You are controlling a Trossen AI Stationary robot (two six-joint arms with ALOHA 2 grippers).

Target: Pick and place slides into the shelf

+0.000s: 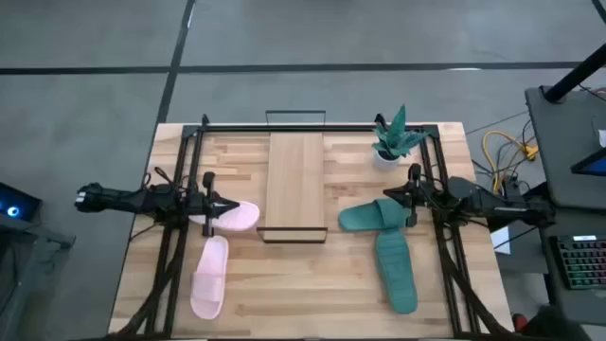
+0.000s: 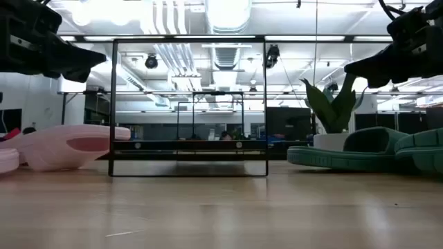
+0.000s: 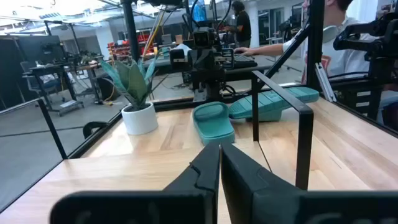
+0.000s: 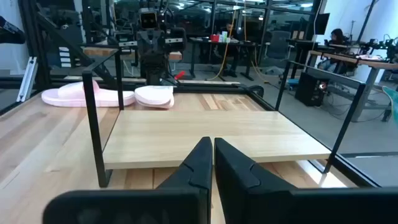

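Light wood shows bare on the shelf [image 1: 296, 180] at mid-table, so you are at the very start: none of the four slides is on it yet. Two pale pink slides lie on the left arm's side, one [image 1: 235, 216] crosswise just beside the shelf's black frame and the other [image 1: 210, 277] lengthwise nearer the front edge. Two teal slides lie on the right arm's side, one [image 1: 372, 217] crosswise near the shelf and the other [image 1: 397, 272] lengthwise toward the front. A small potted plant [image 1: 393, 140] stands at the back on the right, clear of the work.

Your left gripper [image 1: 225, 205] hovers over the crosswise pink slide with its fingers pressed together and nothing between them. Your right gripper [image 1: 389, 196] hangs above the crosswise teal slide, likewise closed and empty; how high each hangs is hard to judge from above.

Next, you probably need to spread one gripper's fingers, lower it onto the nearest slide's strap, grip it, then carry it across onto the board.
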